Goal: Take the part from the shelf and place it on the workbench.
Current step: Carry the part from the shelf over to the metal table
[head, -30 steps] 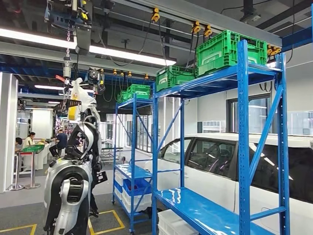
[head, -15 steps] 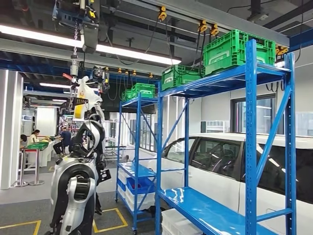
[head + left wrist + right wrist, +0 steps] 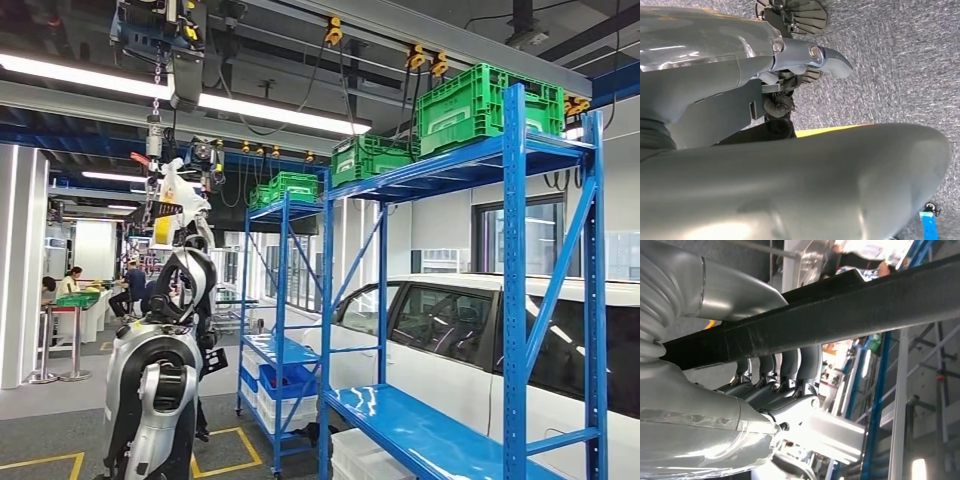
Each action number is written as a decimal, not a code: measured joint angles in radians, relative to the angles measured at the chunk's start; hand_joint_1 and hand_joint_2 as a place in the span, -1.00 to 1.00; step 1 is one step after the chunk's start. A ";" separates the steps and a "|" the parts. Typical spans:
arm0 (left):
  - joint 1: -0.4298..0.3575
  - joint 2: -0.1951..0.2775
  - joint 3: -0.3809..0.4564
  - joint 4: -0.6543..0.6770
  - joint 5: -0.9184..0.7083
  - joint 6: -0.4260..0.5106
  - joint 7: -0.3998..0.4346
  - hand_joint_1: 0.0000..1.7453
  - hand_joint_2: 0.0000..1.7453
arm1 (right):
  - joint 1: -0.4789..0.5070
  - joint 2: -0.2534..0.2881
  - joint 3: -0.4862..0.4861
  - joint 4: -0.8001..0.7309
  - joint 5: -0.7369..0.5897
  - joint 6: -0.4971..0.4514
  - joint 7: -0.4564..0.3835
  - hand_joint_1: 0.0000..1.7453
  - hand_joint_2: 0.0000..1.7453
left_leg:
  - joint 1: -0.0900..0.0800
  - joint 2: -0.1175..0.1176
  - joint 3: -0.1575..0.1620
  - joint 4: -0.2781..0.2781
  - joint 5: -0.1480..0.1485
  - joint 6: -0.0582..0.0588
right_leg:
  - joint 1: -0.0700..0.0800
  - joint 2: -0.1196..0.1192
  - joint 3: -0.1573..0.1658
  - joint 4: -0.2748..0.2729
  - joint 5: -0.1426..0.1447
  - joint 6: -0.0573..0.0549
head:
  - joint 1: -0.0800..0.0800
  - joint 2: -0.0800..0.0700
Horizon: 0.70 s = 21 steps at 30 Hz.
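Observation:
In the right wrist view my right hand [image 3: 772, 385] grips a long black bar-shaped part [image 3: 836, 315], its fingers [image 3: 791, 365] curled around it. In the left wrist view my left hand [image 3: 791, 65] hangs over grey carpet with its thumb [image 3: 828, 57] stretched out. Its darker fingers are mostly hidden, and I see nothing in it. Ahead on the right in the head view stands a blue shelf rack [image 3: 515, 300] with a bare blue board [image 3: 423, 430] at its lower level.
Green crates [image 3: 475, 100] sit on top of the racks. A white car [image 3: 453, 330] is parked behind the near rack. Another silver robot [image 3: 162, 385] stands at lower left by yellow floor lines. White bins [image 3: 283, 408] fill the second rack's low shelf. People sit at a far table [image 3: 72, 290].
The whole head picture has slid a little to the right, so the camera has turned slightly left. The racks, car and other robot keep their places.

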 joint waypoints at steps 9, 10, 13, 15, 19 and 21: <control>0.010 0.001 0.000 0.000 -0.001 -0.003 -0.008 -1.00 1.00 | 0.009 -0.002 0.013 0.009 0.015 -0.021 0.010 1.00 1.00 | 0.019 -0.024 0.030 -0.050 0.026 0.016 | -0.022 0.001 -0.101 0.251 -0.121 0.033 | 0.000 0.000; 0.011 0.001 0.000 0.000 -0.002 -0.003 -0.007 -1.00 1.00 | 0.010 -0.002 0.015 0.011 0.015 -0.022 0.010 1.00 1.00 | 0.023 -0.033 0.031 -0.048 0.025 0.009 | -0.027 0.003 -0.083 0.217 -0.095 0.039 | 0.000 0.000; 0.011 0.002 0.000 0.000 -0.005 -0.003 -0.006 -1.00 1.00 | 0.011 -0.005 0.017 0.015 0.016 -0.025 0.010 1.00 1.00 | 0.035 -0.065 0.026 -0.034 0.017 -0.019 | -0.041 0.050 0.009 0.038 -0.019 0.051 | 0.000 0.000; 0.011 0.003 0.000 0.000 -0.007 -0.002 -0.005 -1.00 1.00 | 0.015 -0.006 0.018 0.019 0.017 -0.026 0.011 1.00 1.00 | 0.038 -0.082 0.019 -0.030 0.018 -0.036 | -0.039 0.071 0.024 0.013 -0.024 0.038 | 0.002 0.000; 0.018 0.004 0.000 0.000 -0.011 -0.001 -0.002 -1.00 1.00 | 0.015 -0.003 0.019 0.021 0.018 -0.028 0.011 1.00 1.00 | 0.040 -0.064 -0.004 0.005 -0.003 -0.048 | -0.034 0.032 0.021 0.017 -0.024 0.000 | 0.003 0.000; 0.015 0.004 0.000 0.000 -0.013 -0.001 -0.001 -1.00 1.00 | 0.015 -0.003 0.019 0.023 0.021 -0.030 0.011 1.00 1.00 | 0.032 -0.021 -0.060 0.124 -0.062 -0.044 | -0.027 0.005 0.022 0.016 -0.025 -0.014 | 0.004 0.000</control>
